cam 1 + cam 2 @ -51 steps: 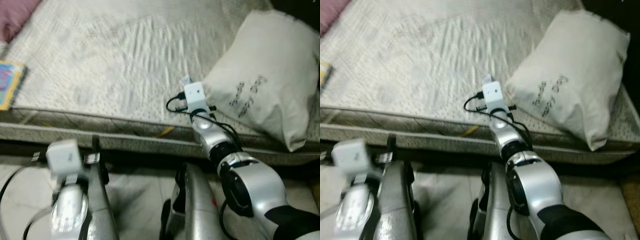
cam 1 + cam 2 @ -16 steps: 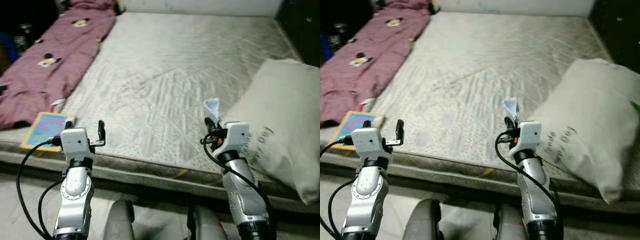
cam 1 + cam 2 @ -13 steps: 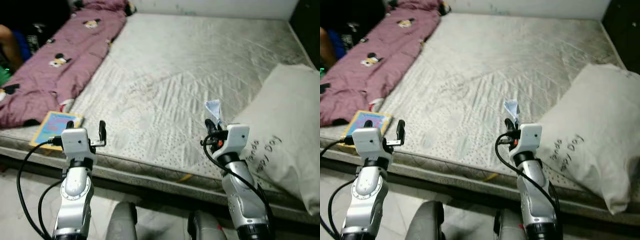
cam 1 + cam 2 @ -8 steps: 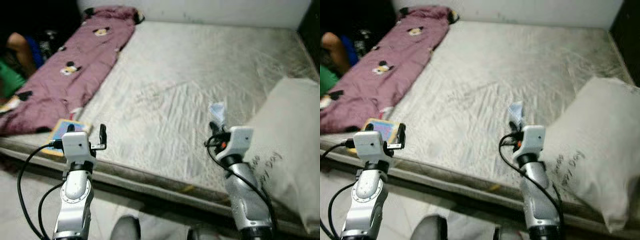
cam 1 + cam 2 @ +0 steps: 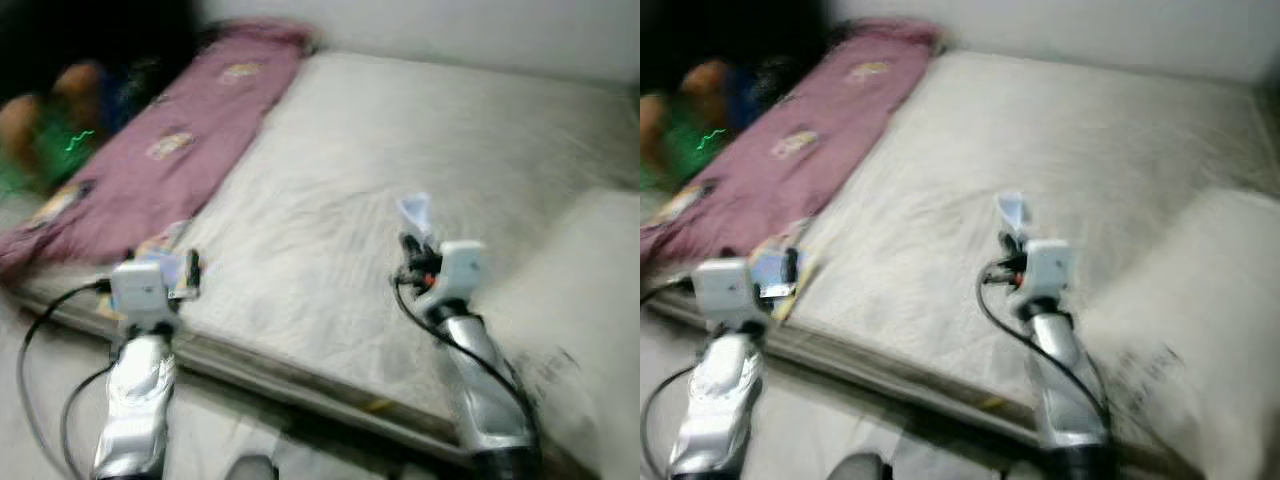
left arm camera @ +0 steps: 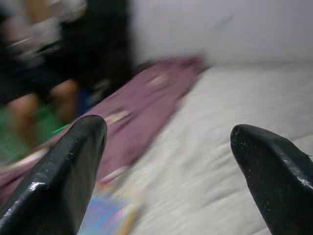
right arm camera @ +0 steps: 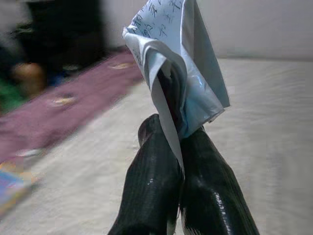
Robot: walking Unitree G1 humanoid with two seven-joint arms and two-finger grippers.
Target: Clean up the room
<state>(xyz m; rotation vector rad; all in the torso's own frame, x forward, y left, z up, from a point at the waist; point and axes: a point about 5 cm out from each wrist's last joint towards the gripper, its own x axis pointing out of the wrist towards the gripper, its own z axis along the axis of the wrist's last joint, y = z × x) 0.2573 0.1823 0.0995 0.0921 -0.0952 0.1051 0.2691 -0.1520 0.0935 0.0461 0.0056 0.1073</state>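
My right gripper (image 5: 408,243) is raised over the mattress (image 5: 400,170) and is shut on a crumpled white and pale-blue wrapper (image 7: 178,66); the same wrapper (image 5: 414,212) sticks up above the fingers. In the right wrist view the two black fingers (image 7: 151,196) press together on its lower edge. My left gripper (image 5: 190,272) is held up near the mattress's near left corner, open with nothing between its fingers (image 6: 63,171). A colourful book (image 5: 775,270) lies on that corner, just beyond the left gripper.
A purple blanket (image 5: 190,130) with cartoon prints runs along the mattress's left side. A large white pillow (image 5: 580,300) lies at the right. A person (image 5: 40,130) with something green by the legs sits in the dark area at far left. The views are blurred.
The whole picture has shifted and blurred, so the camera has turned left, bringing the person and blanket more into view. Both grippers have risen and turned; the right still holds the wrapper.
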